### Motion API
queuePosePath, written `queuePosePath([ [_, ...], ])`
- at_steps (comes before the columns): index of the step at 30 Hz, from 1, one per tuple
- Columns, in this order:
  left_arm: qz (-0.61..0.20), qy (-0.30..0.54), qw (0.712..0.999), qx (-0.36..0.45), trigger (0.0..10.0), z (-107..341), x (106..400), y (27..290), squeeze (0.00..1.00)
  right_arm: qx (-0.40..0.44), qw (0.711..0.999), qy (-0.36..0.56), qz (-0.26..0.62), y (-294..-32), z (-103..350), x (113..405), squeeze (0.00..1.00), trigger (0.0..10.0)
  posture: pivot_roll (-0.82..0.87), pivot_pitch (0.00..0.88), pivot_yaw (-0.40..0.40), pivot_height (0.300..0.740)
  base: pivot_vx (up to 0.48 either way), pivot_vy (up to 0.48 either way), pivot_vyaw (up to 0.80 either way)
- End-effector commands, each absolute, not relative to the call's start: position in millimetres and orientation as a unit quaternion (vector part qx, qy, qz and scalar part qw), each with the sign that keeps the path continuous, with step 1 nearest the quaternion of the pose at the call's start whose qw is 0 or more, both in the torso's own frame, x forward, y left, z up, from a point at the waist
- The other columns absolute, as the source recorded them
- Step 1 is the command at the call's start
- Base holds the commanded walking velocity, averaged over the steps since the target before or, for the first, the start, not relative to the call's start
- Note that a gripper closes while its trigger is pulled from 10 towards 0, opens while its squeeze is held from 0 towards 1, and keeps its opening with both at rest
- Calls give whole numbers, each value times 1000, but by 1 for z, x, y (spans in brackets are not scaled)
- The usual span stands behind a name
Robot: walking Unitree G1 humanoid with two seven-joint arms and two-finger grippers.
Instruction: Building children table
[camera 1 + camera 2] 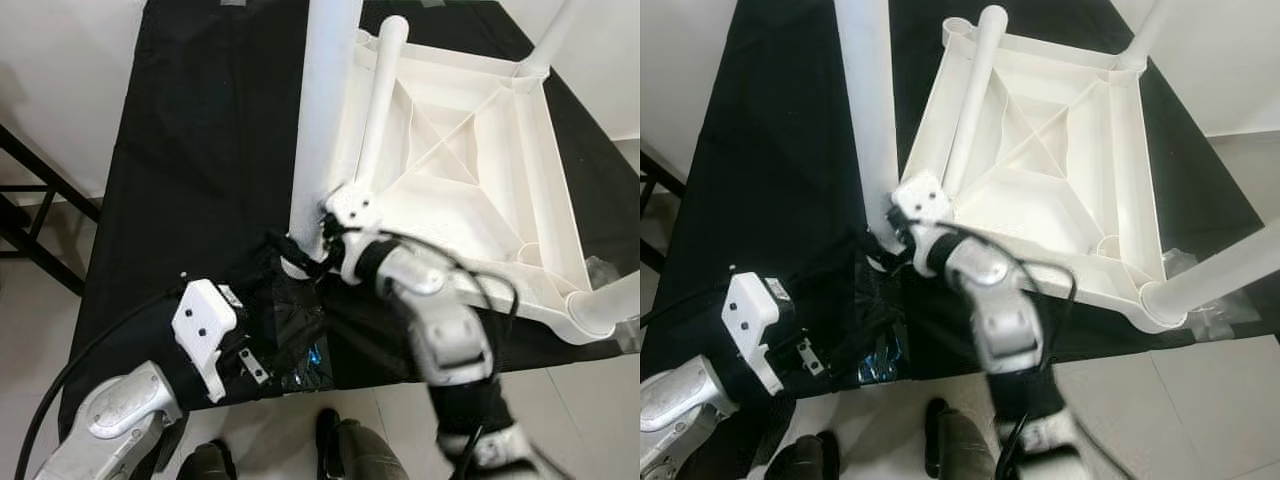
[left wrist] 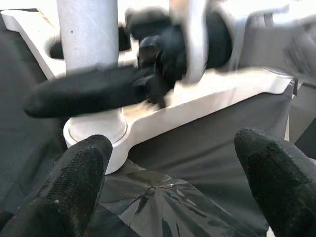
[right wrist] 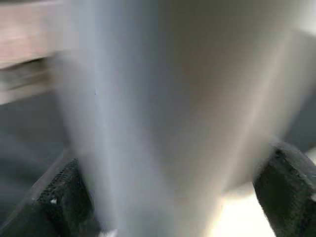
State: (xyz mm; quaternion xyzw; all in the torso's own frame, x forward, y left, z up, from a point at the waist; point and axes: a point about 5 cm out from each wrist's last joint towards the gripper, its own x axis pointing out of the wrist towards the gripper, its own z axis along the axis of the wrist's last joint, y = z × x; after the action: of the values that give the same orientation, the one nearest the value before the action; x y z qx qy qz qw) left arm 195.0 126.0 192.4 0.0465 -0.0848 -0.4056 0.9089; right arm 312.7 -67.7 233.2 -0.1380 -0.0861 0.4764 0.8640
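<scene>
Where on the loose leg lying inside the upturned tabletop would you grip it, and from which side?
Grip the loose leg around its mid-shaft, coming down from above with the fingers straddling it. It is a smooth round tube lying slanted across the tabletop hollow, its top side bare; its near end sits crowded by the right gripper at the standing leg, so probably keep clear of that.

A black cloth (image 1: 190, 130) covers the work surface, with pale walls (image 1: 60, 70) behind, a black metal frame (image 1: 35, 215) standing at the left, and light floor tiles (image 1: 1200, 420) below.
</scene>
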Motion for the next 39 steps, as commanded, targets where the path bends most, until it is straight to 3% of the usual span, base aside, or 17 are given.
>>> queuePosePath([
  [1,-410,-83,907,42,10000,191,193,125,0,-140,831,-88,532,-69,230,309,0,10000,123,274,-98,740,0,0,0],
  [4,-409,-83,908,43,10000,191,193,125,0,-160,815,-91,549,-76,233,313,0,10000,130,274,-100,740,0,0,0],
  [5,-409,-84,908,44,10000,191,193,124,0,-220,781,-83,579,-89,241,326,0,10000,135,278,-104,740,0,0,0],
  [6,-409,-84,908,44,10000,191,193,124,0,-239,764,-78,594,-95,245,330,0,10000,134,280,-104,740,0,0,0],
  [9,-408,-84,908,44,10000,191,193,124,0,-247,754,-75,604,-98,248,332,0,10000,134,280,-104,740,0,0,0],
  [12,-408,-86,908,43,10000,192,193,123,0,-263,714,-59,646,-104,259,339,0,10000,140,284,-103,740,0,0,0],
  [20,-408,-85,908,44,10000,192,193,124,0,-240,683,-59,687,-99,276,355,0,10000,147,287,-100,740,0,0,0],
  [21,-408,-84,908,44,10000,192,193,124,0,-241,676,-58,694,-97,274,355,0,1098,154,288,-102,740,0,0,0],
  [22,-408,-84,908,44,10000,192,193,124,0,-241,676,-58,694,-97,274,355,0,1098,154,288,-102,740,0,0,0],
  [23,-408,-84,908,45,10000,192,192,124,0,-244,664,-54,704,-95,269,355,0,0,157,288,-103,740,0,0,0],
  [34,-403,-85,910,47,10000,193,192,125,0,-235,662,-52,710,-101,260,359,0,0,151,288,-107,740,0,0,0],
  [39,-401,-85,911,44,10000,192,191,126,0,-235,706,-19,667,-103,217,342,0,0,119,298,-119,740,0,0,0],
])
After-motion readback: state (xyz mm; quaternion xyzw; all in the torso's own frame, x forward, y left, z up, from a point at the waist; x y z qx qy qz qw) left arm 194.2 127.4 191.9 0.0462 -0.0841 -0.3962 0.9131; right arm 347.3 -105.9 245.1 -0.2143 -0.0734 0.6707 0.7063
